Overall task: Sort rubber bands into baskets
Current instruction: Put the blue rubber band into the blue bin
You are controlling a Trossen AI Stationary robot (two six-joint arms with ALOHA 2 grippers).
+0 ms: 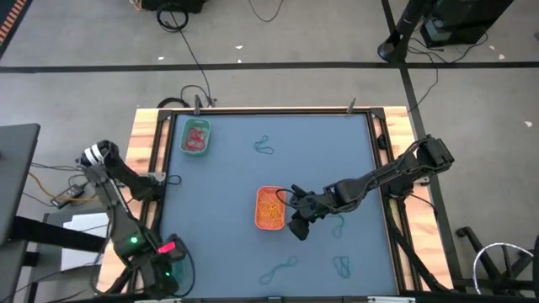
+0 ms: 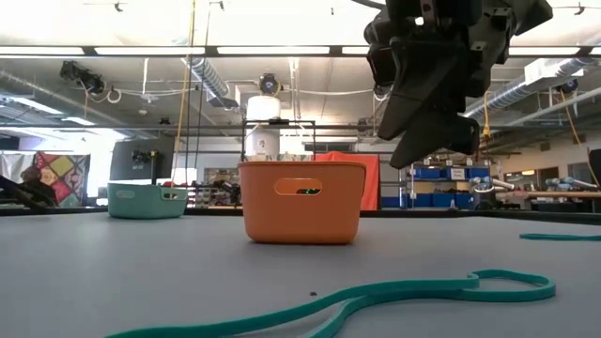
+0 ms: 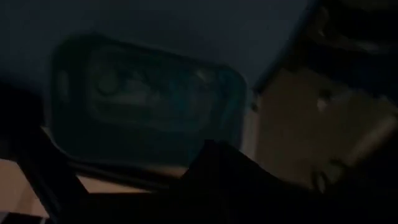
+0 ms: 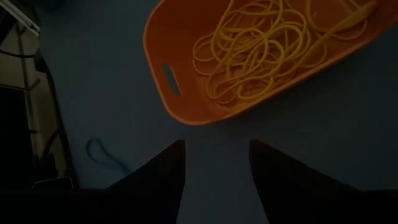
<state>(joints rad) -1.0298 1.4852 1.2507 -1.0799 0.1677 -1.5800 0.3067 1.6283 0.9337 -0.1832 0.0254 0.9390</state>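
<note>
The orange basket [image 1: 269, 208] holds several yellow rubber bands [image 4: 258, 46] and stands mid-table; it also shows in the low view [image 2: 302, 202]. The dull teal-green basket [image 1: 196, 137] at the far left holds red bands. My right gripper [image 1: 299, 227] is open and empty. It hangs above the table just off the orange basket's near right corner [image 4: 186, 118], fingers pointing down [image 4: 216, 162]. Loose teal bands [image 1: 278, 271] lie on the table. My left gripper [image 1: 164, 263] is moving at the table's near left corner, over a dim rounded tray [image 3: 143, 106]. No plainly bright green basket shows.
Teal bands lie at the far middle [image 1: 264, 147], near the right gripper [image 1: 338, 225] and at the near right [image 1: 341, 266]; one lies close in the low view [image 2: 376, 296]. Wooden rails [image 1: 147, 160] edge the table. Cables lie on the floor beyond.
</note>
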